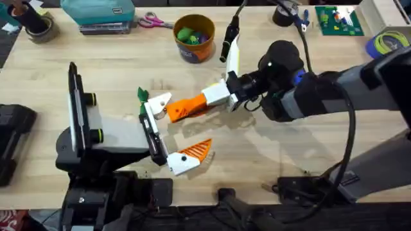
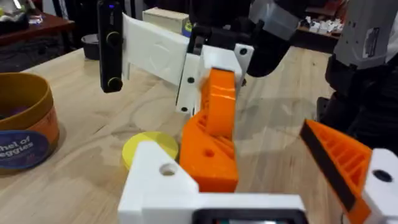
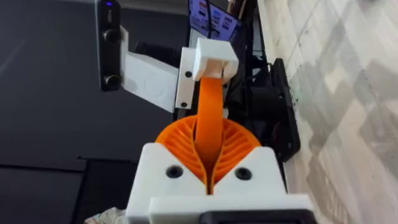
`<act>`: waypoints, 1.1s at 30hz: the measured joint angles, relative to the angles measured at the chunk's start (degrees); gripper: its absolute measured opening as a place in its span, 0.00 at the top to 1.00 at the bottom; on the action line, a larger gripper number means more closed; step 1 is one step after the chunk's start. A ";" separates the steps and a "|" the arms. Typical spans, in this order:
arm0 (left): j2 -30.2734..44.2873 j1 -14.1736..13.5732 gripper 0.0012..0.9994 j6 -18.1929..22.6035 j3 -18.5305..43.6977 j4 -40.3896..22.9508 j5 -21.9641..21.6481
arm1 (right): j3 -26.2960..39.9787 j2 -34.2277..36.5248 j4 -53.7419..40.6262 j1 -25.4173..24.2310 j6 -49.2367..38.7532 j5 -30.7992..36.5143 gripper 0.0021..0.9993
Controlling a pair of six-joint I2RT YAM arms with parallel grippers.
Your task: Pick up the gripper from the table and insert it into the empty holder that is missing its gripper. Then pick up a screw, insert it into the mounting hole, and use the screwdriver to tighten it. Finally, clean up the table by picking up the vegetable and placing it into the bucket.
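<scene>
Two arms: meeting over the table's middle, so one can fit the other's missing pad.
Left gripper (image 1: 168,136): jaws wide, its empty holder (image 1: 158,104) offered up.
Orange gripper (image 1: 186,108): just right of the holder, nose at its seat.
Right gripper (image 1: 207,101): jaws closed on that orange gripper's tail, steering it.
Bucket (image 1: 194,38): well beyond, vegetables inside.

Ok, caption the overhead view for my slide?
Right gripper presses orange gripper toward left arm's holder.

Wooden table (image 1: 96,83) (bucket (image 1: 194,38), scissors (image 1: 151,22))
</scene>
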 joint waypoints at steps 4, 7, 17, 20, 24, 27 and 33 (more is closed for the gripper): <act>-0.01 0.00 0.01 0.00 0.00 0.00 0.00 | 0.00 -0.02 0.00 0.38 -0.01 0.00 0.99; 0.00 0.00 0.01 0.00 0.00 0.00 0.00 | 0.00 -0.01 0.00 0.44 -0.01 0.36 0.99; 0.00 0.04 0.01 0.00 0.00 0.00 -0.04 | 0.00 -0.02 -0.79 0.44 0.01 1.46 0.99; 0.00 0.07 0.01 -0.01 0.00 0.00 -0.04 | 0.00 0.00 -0.83 0.54 0.01 1.96 0.99; 0.00 0.22 0.01 -0.02 0.00 0.00 -0.07 | 0.00 -0.02 -0.83 1.14 0.01 2.64 0.99; 0.00 0.33 0.01 -0.02 0.00 0.02 -0.23 | 0.00 -0.01 -0.84 1.34 0.01 3.18 0.99; 0.00 0.33 0.01 -0.02 0.00 0.04 -0.40 | 0.08 -0.02 -1.10 1.43 -0.01 3.40 0.99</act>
